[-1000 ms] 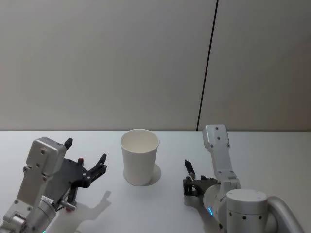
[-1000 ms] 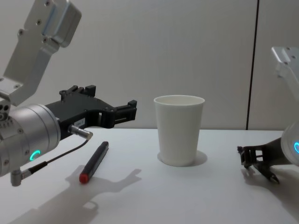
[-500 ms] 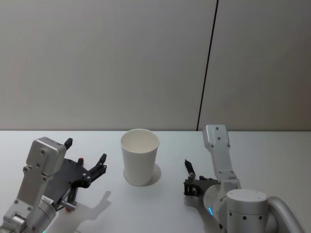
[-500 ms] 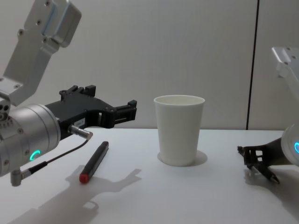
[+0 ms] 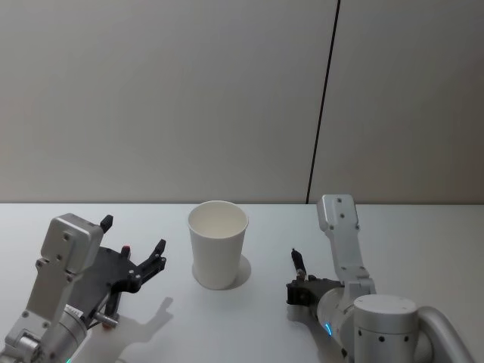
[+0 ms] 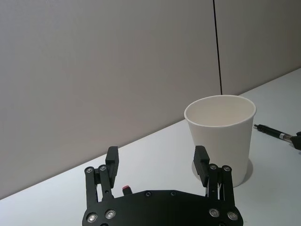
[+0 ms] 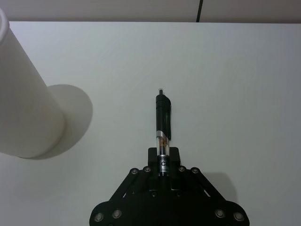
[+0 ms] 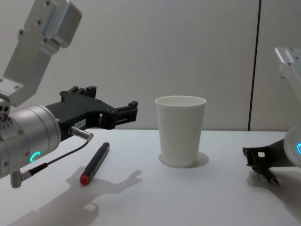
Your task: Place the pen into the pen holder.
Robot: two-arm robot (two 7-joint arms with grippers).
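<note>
The pen holder (image 5: 218,246) is a white paper cup standing upright mid-table, also seen from the side as the pen holder (image 8: 181,134). My right gripper (image 7: 162,156) is shut on a black pen (image 7: 162,123) with a clear barrel section. The pen points forward, low over the table, right of the cup. In the head view the right gripper (image 5: 302,288) sits right of the cup with the pen (image 5: 297,261) sticking out. My left gripper (image 6: 156,157) hovers open left of the cup, above a second black pen with a red end (image 8: 95,163) lying on the table.
The white table (image 5: 423,234) ends at a grey wall with a dark vertical seam (image 5: 324,98). The cup's shadow (image 7: 70,110) falls toward the held pen. Bare table lies right of and in front of the cup.
My right gripper has closed on its pen. The left arm, the cup and the red-ended pen have not moved.
</note>
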